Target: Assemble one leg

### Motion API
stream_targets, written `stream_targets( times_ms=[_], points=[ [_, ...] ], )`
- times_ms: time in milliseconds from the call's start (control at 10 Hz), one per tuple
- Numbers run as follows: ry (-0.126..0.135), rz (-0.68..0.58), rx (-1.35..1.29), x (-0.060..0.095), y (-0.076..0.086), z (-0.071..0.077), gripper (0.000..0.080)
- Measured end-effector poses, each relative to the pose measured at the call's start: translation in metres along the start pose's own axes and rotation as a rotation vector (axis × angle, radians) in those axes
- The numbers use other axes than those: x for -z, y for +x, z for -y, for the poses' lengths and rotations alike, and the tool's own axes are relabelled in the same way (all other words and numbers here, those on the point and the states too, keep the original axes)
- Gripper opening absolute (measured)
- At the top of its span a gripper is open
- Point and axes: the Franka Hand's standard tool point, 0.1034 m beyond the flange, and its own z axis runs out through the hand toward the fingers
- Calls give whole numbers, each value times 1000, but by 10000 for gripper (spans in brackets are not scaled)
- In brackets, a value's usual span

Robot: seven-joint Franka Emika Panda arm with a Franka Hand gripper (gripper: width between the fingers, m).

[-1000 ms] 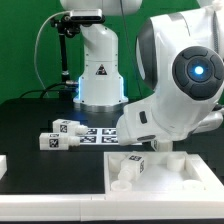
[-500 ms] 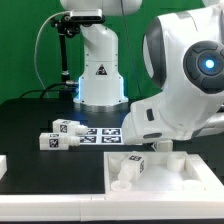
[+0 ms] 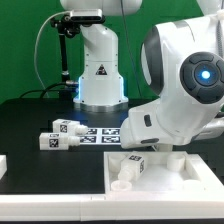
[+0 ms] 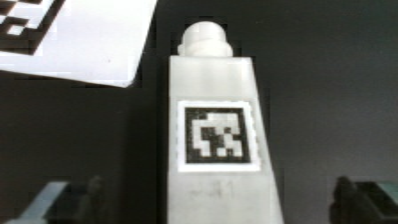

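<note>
In the wrist view one leg (image 4: 215, 120), a white post with a black-and-white tag and a round peg at its far end, lies on the black table. My gripper (image 4: 215, 198) is open. Its two dark fingers (image 4: 61, 202) stand either side of the leg's near end with a gap on each side. In the exterior view the gripper is hidden behind the arm's own body (image 3: 185, 90). Two more legs (image 3: 57, 140) lie at the exterior view's left. Another leg (image 3: 133, 166) lies tilted on the large white panel (image 3: 175, 172).
The marker board (image 3: 100, 133) lies on the table in front of the robot base (image 3: 98, 75); its corner shows in the wrist view (image 4: 71, 40). A small white round part (image 3: 122, 185) sits on the panel. A white piece (image 3: 3, 161) lies at the left edge.
The arm's near links have shifted slightly. The legs and the panel have not moved.
</note>
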Motion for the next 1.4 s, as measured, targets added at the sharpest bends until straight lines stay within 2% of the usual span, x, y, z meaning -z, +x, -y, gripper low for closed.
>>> stream_targets(
  times_ms=[100,200,300,500,600,800,900,1000,1100,1400],
  points=[
    [0,0,0,0,0,0,455],
    [0,0,0,0,0,0,455],
    [0,0,0,0,0,0,281],
    [0,0,0,0,0,0,284],
    [-6,-12,10,6,-1,0,284],
    [-8,-31,51,41,-21,-1,284],
    [-4,-64,68,59,-24,-4,284],
    [-5,-109,81,79,-29,-5,284],
    [-11,-202,80,91,-27,-5,285],
    [-23,-428,72,98,-22,-6,285]
  ],
)
